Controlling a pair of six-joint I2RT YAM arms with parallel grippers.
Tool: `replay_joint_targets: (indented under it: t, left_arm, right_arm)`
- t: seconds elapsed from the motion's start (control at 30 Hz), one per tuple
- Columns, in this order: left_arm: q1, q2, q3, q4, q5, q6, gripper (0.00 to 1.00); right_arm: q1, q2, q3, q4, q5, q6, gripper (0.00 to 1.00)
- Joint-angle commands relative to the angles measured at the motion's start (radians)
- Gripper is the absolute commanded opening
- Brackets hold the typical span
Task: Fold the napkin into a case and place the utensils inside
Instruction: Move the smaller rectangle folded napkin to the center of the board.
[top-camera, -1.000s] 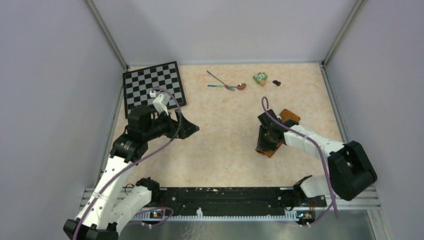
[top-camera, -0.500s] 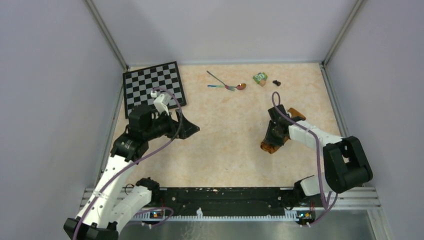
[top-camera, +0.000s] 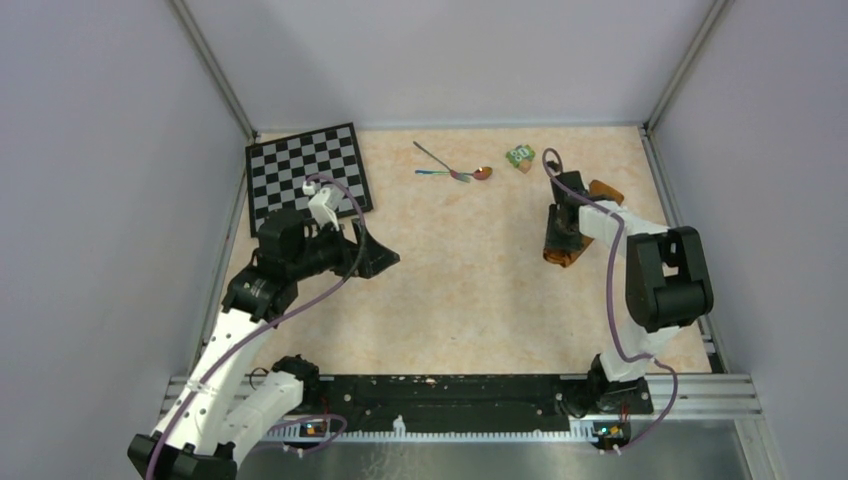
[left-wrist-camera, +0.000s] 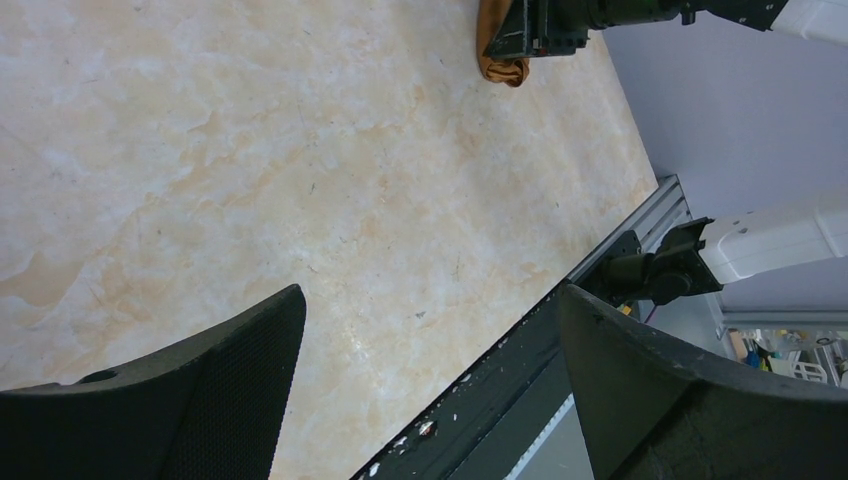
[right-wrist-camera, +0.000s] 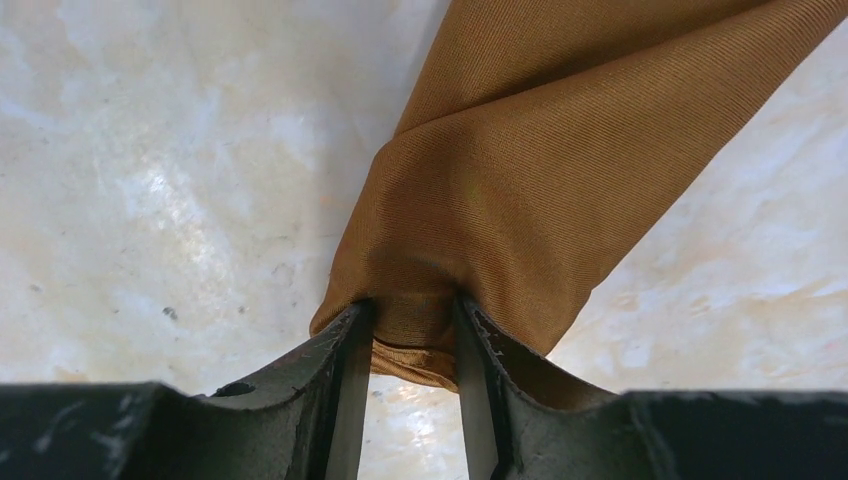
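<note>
The orange-brown napkin (top-camera: 568, 252) is bunched into a narrow bundle at the right of the table, with one end (top-camera: 604, 190) showing beyond the arm. My right gripper (top-camera: 562, 236) is shut on the napkin (right-wrist-camera: 520, 170); its jaws pinch a thick fold of it (right-wrist-camera: 412, 312). The napkin also shows in the left wrist view (left-wrist-camera: 497, 50). The two utensils (top-camera: 452, 168), a spoon with a coppery bowl and a second thin piece, lie crossed at the back centre. My left gripper (top-camera: 385, 258) is open and empty over the left-centre of the table (left-wrist-camera: 425, 330).
A black-and-white chessboard (top-camera: 306, 177) lies at the back left. A small green block (top-camera: 519, 155) sits to the right of the utensils. Grey walls close in the table on three sides. The black rail (top-camera: 440, 390) runs along the near edge.
My right gripper has carried the bunched napkin away from the near side toward the back right. The small black item by the green block now shows within the loop of the right arm's cable. The left arm has stayed still.
</note>
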Motion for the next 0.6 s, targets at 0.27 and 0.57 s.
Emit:
replay_joint_targets:
  t: [0.27,0.57]
  left_arm:
    - [0.002,0.007,0.007,0.026,0.033,0.027,0.99]
    - [0.002,0.033,0.010,0.041,0.039,0.025,0.99]
  right_arm:
    - [-0.115,0.119,0.039,-0.046,0.162,-0.220,0.38]
    - [0.007,-0.106,0.146,-0.122,0.202,-0.242,0.57]
